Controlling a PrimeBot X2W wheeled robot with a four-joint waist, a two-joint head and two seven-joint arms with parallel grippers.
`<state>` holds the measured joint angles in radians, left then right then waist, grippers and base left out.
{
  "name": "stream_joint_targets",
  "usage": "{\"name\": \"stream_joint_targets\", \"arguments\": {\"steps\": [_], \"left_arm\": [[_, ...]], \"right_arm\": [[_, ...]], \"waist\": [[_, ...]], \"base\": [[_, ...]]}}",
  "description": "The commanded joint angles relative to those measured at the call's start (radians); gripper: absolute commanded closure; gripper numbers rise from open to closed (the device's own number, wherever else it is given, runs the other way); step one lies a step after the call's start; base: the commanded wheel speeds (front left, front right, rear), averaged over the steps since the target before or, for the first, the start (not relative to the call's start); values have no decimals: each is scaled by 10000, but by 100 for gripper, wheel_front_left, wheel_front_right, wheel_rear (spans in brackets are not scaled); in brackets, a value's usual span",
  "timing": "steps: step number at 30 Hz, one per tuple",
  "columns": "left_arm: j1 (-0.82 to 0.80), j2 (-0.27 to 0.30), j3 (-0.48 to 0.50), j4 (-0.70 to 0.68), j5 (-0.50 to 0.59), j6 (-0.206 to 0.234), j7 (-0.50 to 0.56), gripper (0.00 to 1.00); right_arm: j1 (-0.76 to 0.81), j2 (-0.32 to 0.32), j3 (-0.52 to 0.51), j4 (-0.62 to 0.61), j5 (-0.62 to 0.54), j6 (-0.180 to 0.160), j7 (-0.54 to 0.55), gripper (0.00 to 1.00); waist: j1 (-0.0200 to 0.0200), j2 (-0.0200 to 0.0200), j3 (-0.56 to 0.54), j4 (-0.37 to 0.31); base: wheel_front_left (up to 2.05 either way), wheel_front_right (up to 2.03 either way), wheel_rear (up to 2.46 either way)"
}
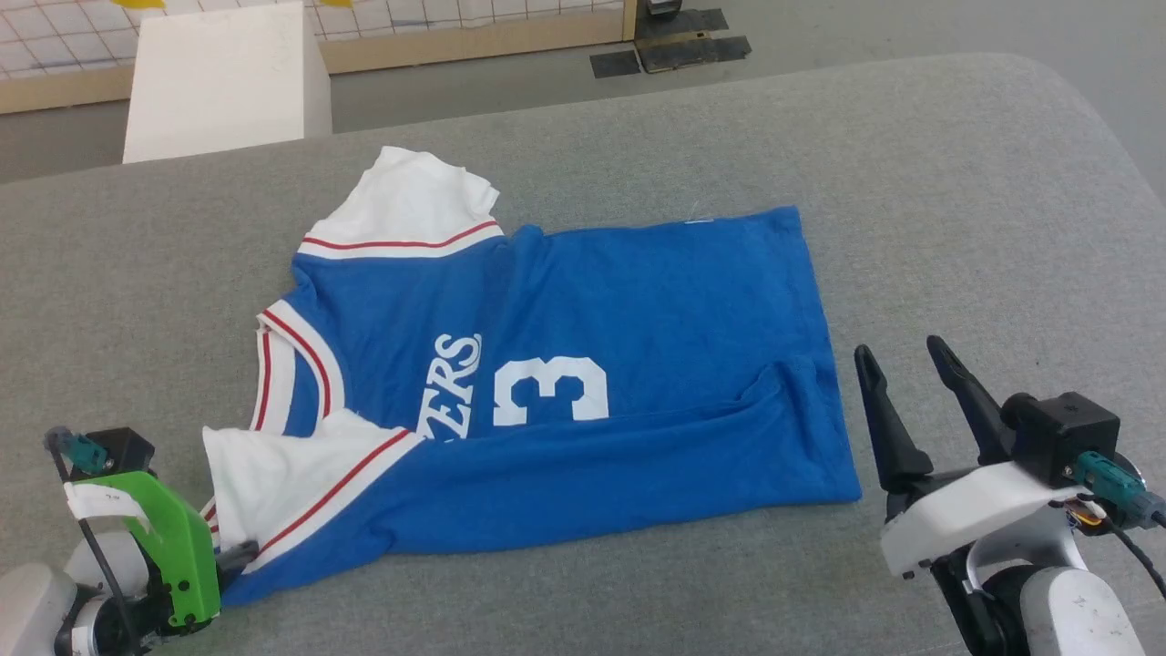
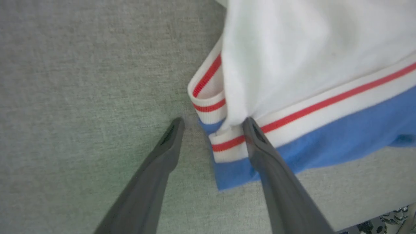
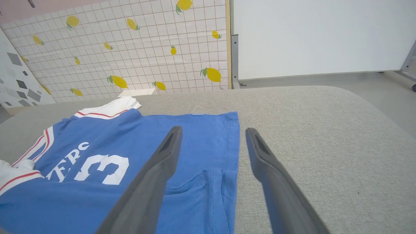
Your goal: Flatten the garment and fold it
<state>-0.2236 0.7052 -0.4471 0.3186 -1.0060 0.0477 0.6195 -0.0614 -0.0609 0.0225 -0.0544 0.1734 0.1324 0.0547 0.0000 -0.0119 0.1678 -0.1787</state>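
The shirt [image 1: 583, 364] lies in the middle of your worktop [image 1: 956, 228]. Your left pincer [image 2: 213, 125] is at its near left corner, your right pincer [image 1: 897, 348] beside its right edge. A box [image 1: 223, 82] stands behind the worktop.

A fold along the shirt's [image 1: 638, 301] near side covers part of its print; only "ERS" and "3" read. At the shirt's near-left corner a green mount [image 1: 178, 547] hides most of the left tool [image 1: 237, 551]. In the left wrist view the shirt runs off the top and right edges, and whether the fingers [image 2: 261, 152] touch cloth is unclear. Beyond the shirt, a white box [image 1: 223, 82] is cut by the top edge.
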Motion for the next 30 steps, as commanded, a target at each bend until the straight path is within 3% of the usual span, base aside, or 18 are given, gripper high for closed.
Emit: {"name": "stream_joint_targets", "arguments": {"steps": [1,5,12,23,30], "left_arm": [[227,-629,-440,148,-29,-168,144,100],[204,-991,-384,291,-91,-206,-267,100],[64,-1013,-51,90,96,-156,-1195,100],[-335,-881,98,-1418,745,143,-2023,100],[-534,-923,70,-1948,949,265,-2184,100]], "right_arm": [[47,32,8,-105,-65,-17,56,0],[71,7,-18,-252,-144,-17,251,0],[100,-321,-162,-386,83,-17,1028,0],[-197,-2079,-46,1054,2085,-17,5169,0],[-836,-2590,337,1900,2854,-17,6182,0]], "waist": [[0,119,137,-117],[0,119,134,-144],[0,119,4,92],[0,119,339,1025],[0,119,750,1351]], "base": [[0,0,0],[0,0,0],[0,0,0],[0,0,0],[0,0,0]]}}
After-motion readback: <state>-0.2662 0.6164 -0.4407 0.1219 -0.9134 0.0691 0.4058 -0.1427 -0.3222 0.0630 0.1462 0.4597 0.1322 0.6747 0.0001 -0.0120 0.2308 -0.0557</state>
